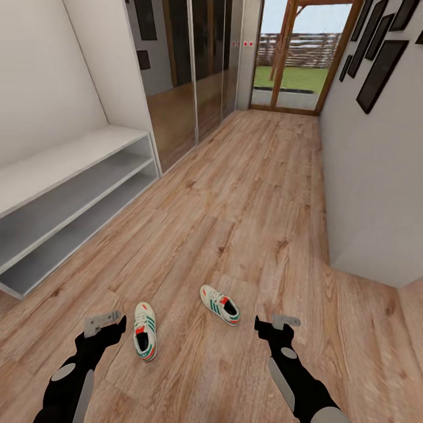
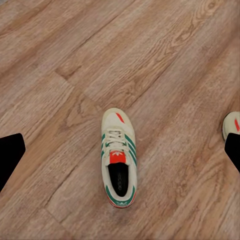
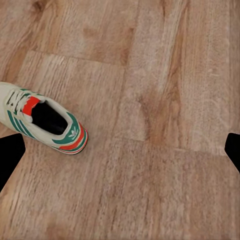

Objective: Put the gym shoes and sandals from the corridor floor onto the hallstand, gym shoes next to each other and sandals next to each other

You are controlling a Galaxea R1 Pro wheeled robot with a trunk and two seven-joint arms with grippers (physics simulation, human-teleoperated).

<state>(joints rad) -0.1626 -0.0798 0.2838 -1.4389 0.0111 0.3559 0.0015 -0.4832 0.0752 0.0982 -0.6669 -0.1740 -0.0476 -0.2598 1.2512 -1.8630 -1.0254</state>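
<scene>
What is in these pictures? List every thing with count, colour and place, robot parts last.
gym shoes: 2, cream with teal stripes and red accents, apart on the floor between the arms; left shoe, right shoe
hallstand: 1, white-grey, left wall
corridor floor: light brown planks
mirrored doors: left wall beyond hallstand
picture frames: several, dark, right wall
glass door: corridor's far end
left tool: open, above floor
right tool: open, above floor

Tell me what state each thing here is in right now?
Left gym shoe: upright on the floor, untouched.
Right gym shoe: upright on the floor, apart from the other.
Hallstand: shelves bare.
Left pincer: open, holding nothing.
Right pincer: open, holding nothing.
</scene>
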